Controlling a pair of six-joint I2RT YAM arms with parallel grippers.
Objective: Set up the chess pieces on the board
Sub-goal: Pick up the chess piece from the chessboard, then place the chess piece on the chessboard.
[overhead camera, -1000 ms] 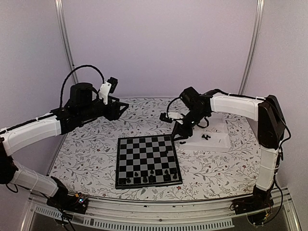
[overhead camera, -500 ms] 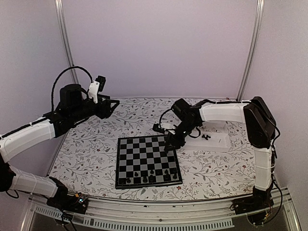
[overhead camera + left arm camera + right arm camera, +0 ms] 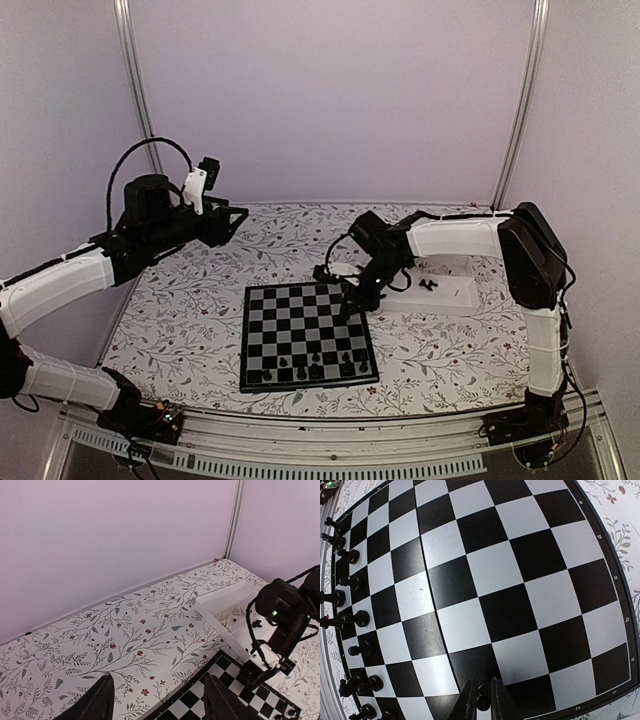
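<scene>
Over board edge square: right hand closing on one black chess piece; apparently adjusting step; next, grip, shift, release; left hand apart, empty.

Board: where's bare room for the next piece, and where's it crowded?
Free: middle and far rows of the board, between the pieces lining its near edge and the far border. Crowded: that near edge, and the far right corner, where the right gripper is closing on a black piece.
</scene>
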